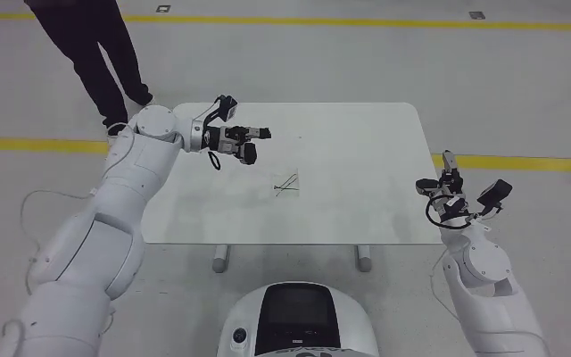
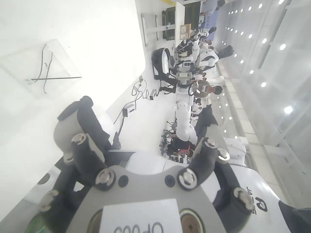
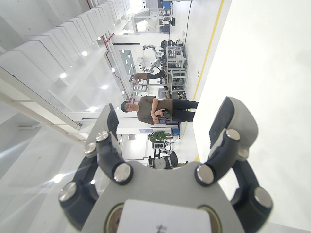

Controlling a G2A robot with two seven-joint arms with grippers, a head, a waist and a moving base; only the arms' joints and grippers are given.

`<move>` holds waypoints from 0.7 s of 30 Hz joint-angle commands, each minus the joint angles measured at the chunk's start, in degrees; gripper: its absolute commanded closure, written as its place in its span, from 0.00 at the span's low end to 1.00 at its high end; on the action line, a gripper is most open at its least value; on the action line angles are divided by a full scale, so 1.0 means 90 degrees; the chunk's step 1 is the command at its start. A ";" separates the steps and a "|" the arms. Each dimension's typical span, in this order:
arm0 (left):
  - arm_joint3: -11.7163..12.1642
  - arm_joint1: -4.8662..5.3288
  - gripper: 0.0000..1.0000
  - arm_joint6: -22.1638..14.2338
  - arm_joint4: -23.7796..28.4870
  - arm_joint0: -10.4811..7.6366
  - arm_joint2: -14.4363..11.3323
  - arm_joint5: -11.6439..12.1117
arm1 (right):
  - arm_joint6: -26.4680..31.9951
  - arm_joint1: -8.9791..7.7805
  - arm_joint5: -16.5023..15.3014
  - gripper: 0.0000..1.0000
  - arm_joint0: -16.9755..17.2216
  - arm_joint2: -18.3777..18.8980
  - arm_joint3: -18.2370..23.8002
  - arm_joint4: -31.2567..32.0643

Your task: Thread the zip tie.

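A few thin black zip ties point(image 1: 286, 185) lie crossed on a small clear sheet near the middle of the white table point(image 1: 357, 143). In the left wrist view the zip ties point(image 2: 46, 73) rest on that clear sheet point(image 2: 60, 49), well beyond the fingers. My left gripper point(image 1: 264, 133) hangs above the table's far left part, open and holding nothing, a good way from the ties. My right gripper point(image 1: 449, 161) is off the table's right edge, pointing away from me, open and holding nothing. Its two fingers point(image 3: 224, 120) stand wide apart.
The table's right edge point(image 1: 428, 178) runs close to my right gripper. A person's legs point(image 1: 107, 62) stand on the floor beyond the table's far left corner. Yellow floor lines point(image 1: 357, 21) cross behind and beside the table.
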State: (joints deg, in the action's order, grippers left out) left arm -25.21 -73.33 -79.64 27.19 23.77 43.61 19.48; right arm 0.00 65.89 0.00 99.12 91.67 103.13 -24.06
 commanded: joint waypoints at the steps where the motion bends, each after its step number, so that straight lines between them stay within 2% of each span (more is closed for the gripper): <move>1: 0.0000 0.0000 0.00 0.0000 0.0000 0.0000 0.0000 0.0000 | 0.0000 0.0000 0.0000 0.00 0.0000 0.0000 0.0000 0.0000; 3: 0.0000 0.0000 0.00 0.0000 0.0000 0.0000 0.0000 0.0000 | 0.0000 0.0000 0.0000 0.00 0.0000 0.0000 0.0000 0.0000; 4: -0.0075 -0.0007 0.00 0.0052 0.0046 0.0011 0.0015 0.0000 | 0.0000 0.0000 0.0000 0.00 0.0000 0.0000 0.0000 0.0000; 6: -0.0385 -0.0020 0.00 0.0261 0.0161 0.0129 0.0069 0.0000 | 0.0000 0.0000 0.0000 0.00 0.0000 0.0000 0.0000 0.0000; 10: -0.0642 -0.0015 0.00 0.0425 0.0082 0.0242 0.0145 0.0000 | 0.0000 0.0000 0.0000 0.00 0.0000 0.0000 0.0000 0.0000; 14: -0.0571 -0.0080 0.00 0.0556 -0.0109 0.0314 0.0103 0.0000 | 0.0000 0.0000 0.0000 0.00 0.0000 0.0000 0.0000 0.0000; 17: -0.0413 -0.0179 0.00 0.0669 -0.0212 0.0321 0.0037 0.0000 | 0.0000 0.0000 0.0000 0.00 0.0000 0.0000 0.0000 0.0000; 21: -0.0170 -0.0368 0.00 0.0869 -0.0449 0.0283 -0.0148 0.0000 | 0.0000 0.0000 0.0000 0.00 0.0000 0.0000 0.0000 0.0000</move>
State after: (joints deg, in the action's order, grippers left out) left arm -27.28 -76.21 -72.20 23.63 26.42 42.73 19.48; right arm 0.00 65.89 0.00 99.12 91.67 103.13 -24.06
